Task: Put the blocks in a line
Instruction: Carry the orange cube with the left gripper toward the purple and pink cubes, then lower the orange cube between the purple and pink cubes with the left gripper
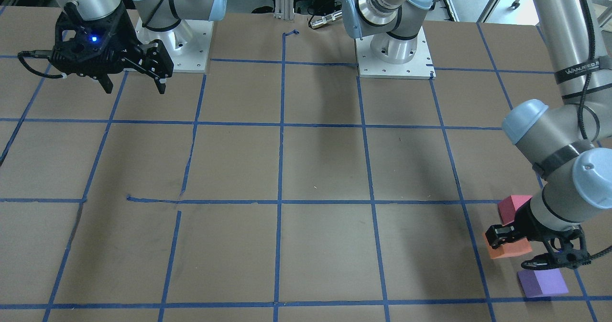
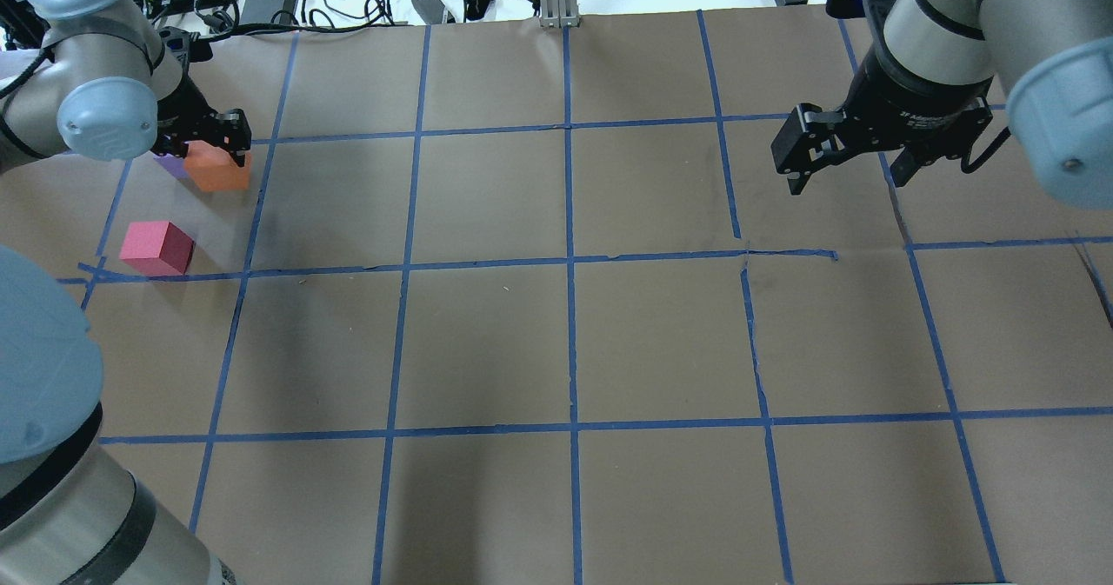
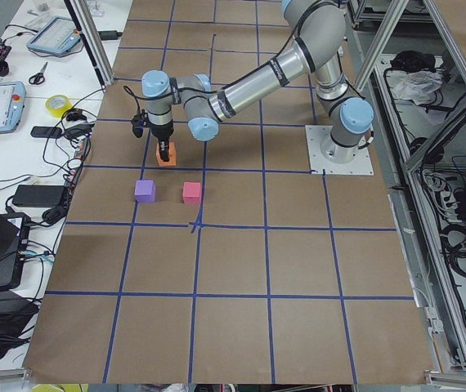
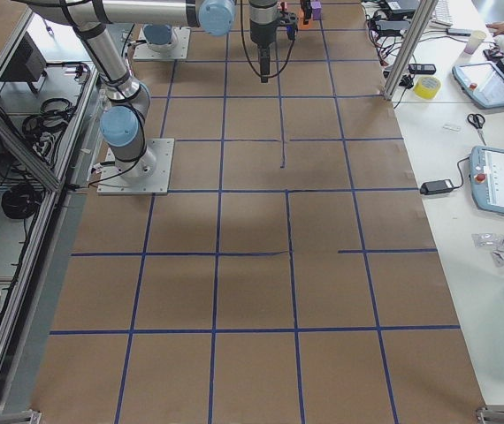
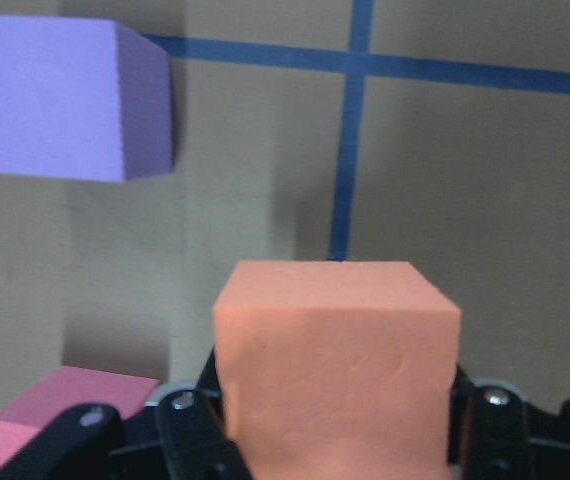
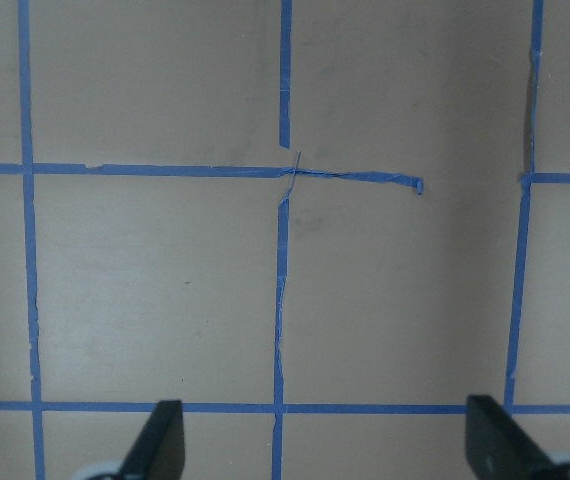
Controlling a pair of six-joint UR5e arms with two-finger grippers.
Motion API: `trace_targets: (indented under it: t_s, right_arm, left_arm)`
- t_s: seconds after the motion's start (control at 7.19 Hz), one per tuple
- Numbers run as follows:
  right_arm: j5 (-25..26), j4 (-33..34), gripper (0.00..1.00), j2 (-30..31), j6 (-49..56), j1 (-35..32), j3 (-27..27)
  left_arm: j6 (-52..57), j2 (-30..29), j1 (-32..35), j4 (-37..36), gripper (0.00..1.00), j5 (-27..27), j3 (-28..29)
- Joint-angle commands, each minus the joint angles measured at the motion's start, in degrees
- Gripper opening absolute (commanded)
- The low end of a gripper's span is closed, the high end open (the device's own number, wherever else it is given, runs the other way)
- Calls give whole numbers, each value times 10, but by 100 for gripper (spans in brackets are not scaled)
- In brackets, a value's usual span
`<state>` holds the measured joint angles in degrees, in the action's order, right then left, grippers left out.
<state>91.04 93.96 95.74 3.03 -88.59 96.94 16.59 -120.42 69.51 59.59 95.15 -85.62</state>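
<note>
Brown paper crossed by blue tape (image 2: 569, 263) covers the table (image 2: 487, 342). My right gripper (image 2: 846, 181) hangs over a bare square, jaws spread wide with nothing between them. My left gripper (image 2: 213, 146) is clamped on the orange block (image 2: 219, 172) near the table's left edge. The pink block (image 2: 155, 248) sits nearer my base and the purple block (image 1: 542, 282) farther out, both apart from the orange one.
</note>
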Motion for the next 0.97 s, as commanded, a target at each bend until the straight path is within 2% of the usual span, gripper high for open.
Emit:
trace_targets:
  t_s: [0.0,0.28,0.83]
  right_arm:
    - [0,0,100,0,0,0,0]
    - [0,0,100,0,0,0,0]
    - [8,0,100,1,0,1,2]
  left_arm:
    - [63,-6,-48,46,0,1,19]
    - [77,-7,-76,32,0,0,32]
    - [110,-26,-76,9,0,-34,33]
